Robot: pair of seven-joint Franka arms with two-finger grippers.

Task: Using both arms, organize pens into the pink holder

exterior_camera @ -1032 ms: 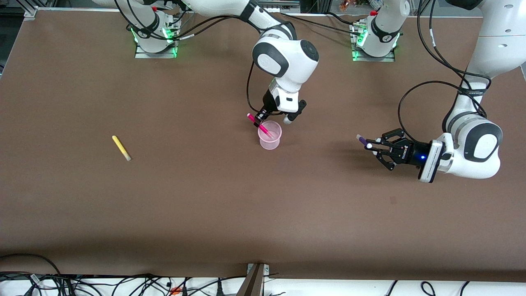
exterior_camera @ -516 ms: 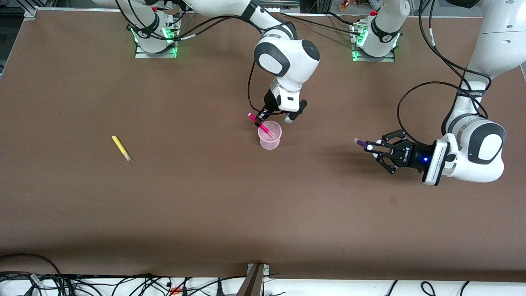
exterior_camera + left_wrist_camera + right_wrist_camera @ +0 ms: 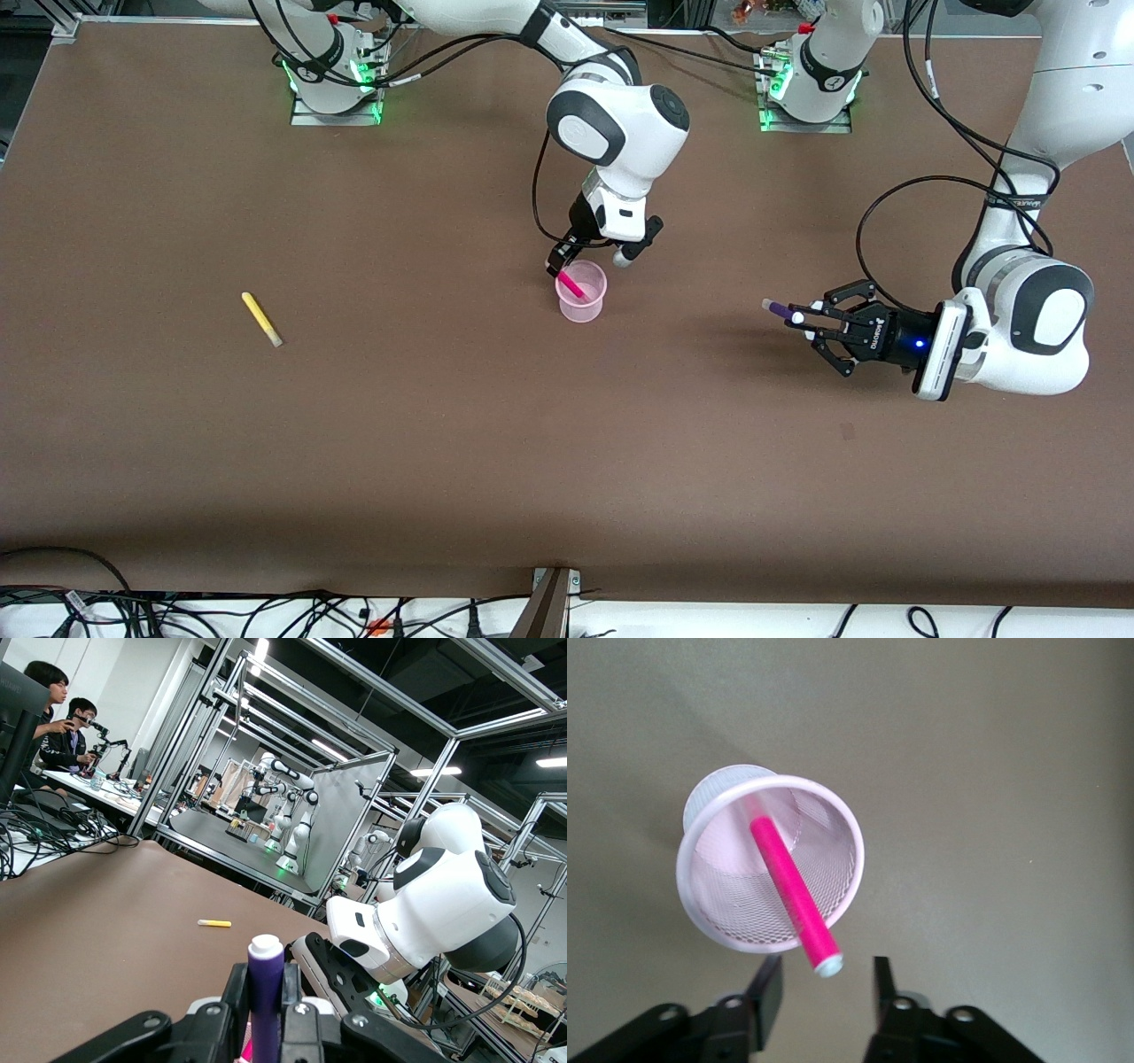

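- The bench (image 3: 443,443) is a wide brown surface with both arms reaching in over it from their bases.
- The right arm (image 3: 611,124) comes down at mid-bench, and its claw (image 3: 567,259) hangs just above the rim of the pink holder (image 3: 581,297).
- The right wrist view settles it: that right claw (image 3: 824,988) is spread, fingers clear on either side of the pen's capped end and gripping nothing.
- The left arm (image 3: 1019,328) is held high toward its own end of the bench, with the left claw (image 3: 811,323) pointing toward the holder but well apart from it.
- The left claw (image 3: 266,1019) is pinching the dark purple pen (image 3: 265,979), pale cap sticking out past the fingers; from the front, the purple pen (image 3: 780,309) juts out ahead of the claw.
- The pink holder (image 3: 766,859) stands upright, a mesh-walled cup, and the magenta-pink pen (image 3: 793,895) leans inside it, cap end poking over the rim.
- The yellow pen (image 3: 261,318) lies flat on the bench toward the right arm's end, well apart from the holder.
- The green pen is nowhere in these views.
- My call on the step: magenta is delivered, and the purple drop looks like it is up next.
- What that needs: the right claw clearing away from the cup, then the left claw carrying purple over the opening and tipping it in without knocking the light cup.
- After that, the yellow pen looks like the right arm's pick.
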